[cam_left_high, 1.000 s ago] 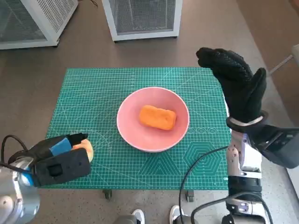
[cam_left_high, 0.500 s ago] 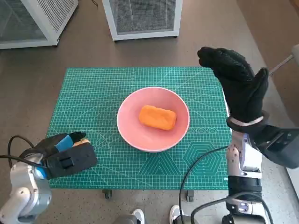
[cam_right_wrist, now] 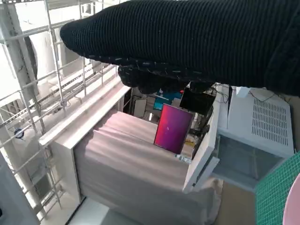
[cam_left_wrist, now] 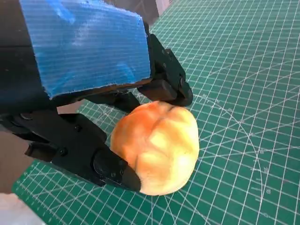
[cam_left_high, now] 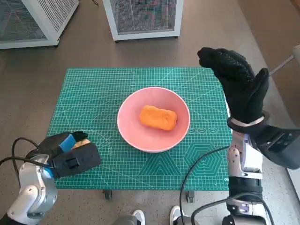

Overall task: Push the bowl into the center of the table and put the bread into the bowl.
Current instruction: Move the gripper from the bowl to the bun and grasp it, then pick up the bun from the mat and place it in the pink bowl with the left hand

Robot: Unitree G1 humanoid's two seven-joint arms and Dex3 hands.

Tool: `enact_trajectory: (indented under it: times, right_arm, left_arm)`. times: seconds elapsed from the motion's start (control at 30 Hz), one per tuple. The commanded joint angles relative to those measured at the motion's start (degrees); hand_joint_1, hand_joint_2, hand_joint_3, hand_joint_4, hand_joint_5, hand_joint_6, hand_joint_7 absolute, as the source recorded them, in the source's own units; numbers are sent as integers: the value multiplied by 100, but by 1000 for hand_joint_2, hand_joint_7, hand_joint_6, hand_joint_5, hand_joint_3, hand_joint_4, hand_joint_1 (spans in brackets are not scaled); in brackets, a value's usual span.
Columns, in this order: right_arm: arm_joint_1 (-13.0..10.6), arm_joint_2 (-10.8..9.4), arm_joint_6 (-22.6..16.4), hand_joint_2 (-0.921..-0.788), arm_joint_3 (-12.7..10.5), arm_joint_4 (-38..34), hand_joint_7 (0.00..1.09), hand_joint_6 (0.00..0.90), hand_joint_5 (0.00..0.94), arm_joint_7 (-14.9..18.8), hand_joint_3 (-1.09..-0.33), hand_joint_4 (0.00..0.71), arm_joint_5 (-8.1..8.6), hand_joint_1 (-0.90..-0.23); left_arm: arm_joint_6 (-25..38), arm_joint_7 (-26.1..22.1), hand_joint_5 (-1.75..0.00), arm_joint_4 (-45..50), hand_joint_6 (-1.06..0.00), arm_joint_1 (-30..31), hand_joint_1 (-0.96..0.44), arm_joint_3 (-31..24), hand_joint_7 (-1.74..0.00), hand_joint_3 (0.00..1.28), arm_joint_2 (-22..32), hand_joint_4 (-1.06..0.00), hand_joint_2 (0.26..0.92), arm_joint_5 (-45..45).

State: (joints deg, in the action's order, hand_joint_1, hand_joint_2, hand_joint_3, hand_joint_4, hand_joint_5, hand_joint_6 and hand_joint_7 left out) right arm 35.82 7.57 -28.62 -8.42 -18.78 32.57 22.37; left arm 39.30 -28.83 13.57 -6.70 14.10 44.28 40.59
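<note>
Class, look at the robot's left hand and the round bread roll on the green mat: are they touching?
Touching. In the left wrist view the left hand has black fingers pressed against both sides of the bread roll, with no gap visible.

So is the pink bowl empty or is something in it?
Not empty. The pink bowl has one orange bread piece inside; another bread roll sits by the left robot hand.

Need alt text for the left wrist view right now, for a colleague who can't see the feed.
The left hand, black with blue tape over its back, has its black fingers around a round golden bread roll that rests on the green gridded cutting mat. The fingers touch the roll on two sides; neither the bowl nor the other hand appears in this view.
</note>
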Motion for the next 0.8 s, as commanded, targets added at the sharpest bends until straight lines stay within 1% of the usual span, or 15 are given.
enact_trajectory:
  times: [0.03, 0.07, 0.1, 0.13, 0.2, 0.27, 0.47, 0.8]
  right_arm:
    - [-64, 10, 83, -921, 15, -36, 407, 29, 0, 55, -759, 192, 22, -643]
    - [-66, 8, 86, -921, 15, -31, 407, 29, 0, 54, -759, 192, 24, -643]
    - [-66, 7, 88, -921, 16, -28, 407, 29, 0, 53, -759, 192, 24, -643]
    - [-67, 6, 90, -921, 17, -25, 407, 29, 0, 52, -759, 192, 24, -643]
    - [-70, 6, 89, -921, 18, -19, 406, 29, 0, 50, -759, 192, 22, -643]
    - [-74, 4, 84, -921, 20, -13, 406, 30, 0, 47, -759, 192, 18, -643]
    - [-83, 3, 82, -921, 21, -6, 405, 31, 1, 48, -759, 193, 20, -646]
    - [-106, 10, 84, -921, 17, 19, 403, 31, 0, 56, -759, 192, 29, -648]
  left_arm:
    - [-147, 39, -1194, -225, -782, 4, 223, 55, -408, 64, -85, -700, 911, 35]
    - [-188, 49, -1218, -256, -747, 3, 179, 47, -533, 69, -86, -697, 913, 19]
    - [-219, 56, -1249, -278, -696, 3, 116, 39, -715, 77, -87, -693, 915, 10]
    - [-255, 65, -1267, -301, -664, 4, 75, 28, -835, 82, -88, -690, 917, -4]
    - [-336, 91, -1250, -369, -641, -2, 39, 12, -963, 76, -95, -694, 919, -38]
    - [-416, 114, -1219, -424, -632, -6, 17, -6, -1055, 67, -95, -701, 920, -71]
    - [-626, 160, -1160, -550, -630, 8, 3, -75, -1147, 58, -92, -708, 920, -150]
    - [-865, 125, -1149, -529, -629, 48, 2, -243, -1161, 56, -16, -709, 920, -255]
